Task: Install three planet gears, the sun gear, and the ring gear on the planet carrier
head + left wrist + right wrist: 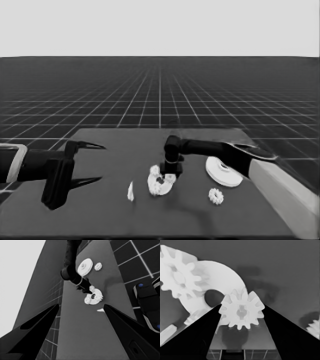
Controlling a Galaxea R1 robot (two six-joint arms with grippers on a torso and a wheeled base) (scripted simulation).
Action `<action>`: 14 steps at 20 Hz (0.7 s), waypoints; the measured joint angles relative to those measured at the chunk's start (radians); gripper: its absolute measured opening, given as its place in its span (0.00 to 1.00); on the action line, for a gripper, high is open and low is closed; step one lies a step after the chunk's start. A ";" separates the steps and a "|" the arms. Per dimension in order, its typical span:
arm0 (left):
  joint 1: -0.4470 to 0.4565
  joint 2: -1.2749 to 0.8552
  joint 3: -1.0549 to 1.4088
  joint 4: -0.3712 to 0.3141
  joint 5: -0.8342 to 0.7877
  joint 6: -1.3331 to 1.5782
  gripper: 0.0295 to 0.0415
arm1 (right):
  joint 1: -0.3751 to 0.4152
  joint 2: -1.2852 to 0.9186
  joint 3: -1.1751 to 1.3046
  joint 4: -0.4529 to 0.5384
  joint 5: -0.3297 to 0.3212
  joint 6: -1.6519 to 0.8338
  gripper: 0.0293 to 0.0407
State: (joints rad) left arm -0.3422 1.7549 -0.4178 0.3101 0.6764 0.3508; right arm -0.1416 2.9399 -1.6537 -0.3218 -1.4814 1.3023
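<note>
Gears were what my right gripper (169,176) was busy with: its two fingers pinched one small toothed gear (242,310) between their tips, held just over the rim of the smaller round part (159,186), near that part's dark centre hole. In the head view this sat at the middle of the frame, slightly below centre. The smaller round part carried gears already: one gear (178,277) lay flat on it at the upper left of the right wrist picture, and the teeth of another peeped out at its lower edge, half hidden behind my left-hand finger wedge. How many gears lay on it in all I could not tell, since my own gripper covered part of it.

One more gear (216,196) lay loose on the table (100,215), to the lower right of the middle in the head view, apart from the rest. The larger round part (222,172) lay right of centre, its upper right side hidden under my right forearm. A thin white piece (130,192) stood left of the smaller round part, near it but not touching.

My right arm reached in from the right edge, bent at the wrist so the gripper pointed straight down. My left gripper (90,162) hung at the left edge over the table's left end, fingers spread wide and holding nothing.
</note>
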 joint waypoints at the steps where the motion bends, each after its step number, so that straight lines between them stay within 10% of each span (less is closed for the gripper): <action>1: 0.000 0.000 0.000 0.000 0.000 0.000 0.75 | -0.003 0.001 -0.003 -0.002 0.001 -0.001 0.17; 4: 0.000 0.000 0.000 0.000 0.000 0.000 0.75 | -0.006 0.001 -0.005 -0.005 0.003 -0.003 0.17; 6: 0.000 0.000 0.000 0.000 0.000 0.000 0.75 | -0.006 0.001 -0.006 -0.005 0.003 -0.003 0.69; 7: 0.000 0.000 0.000 0.000 0.000 0.000 0.75 | -0.006 0.001 -0.006 -0.006 0.003 -0.003 0.77; 14: 0.000 0.000 0.000 0.000 0.000 0.000 0.75 | -0.006 0.001 -0.006 -0.006 0.003 -0.003 0.81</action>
State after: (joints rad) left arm -0.3422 1.7549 -0.4178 0.3101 0.6764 0.3508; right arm -0.1477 2.9412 -1.6596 -0.3275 -1.4782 1.2993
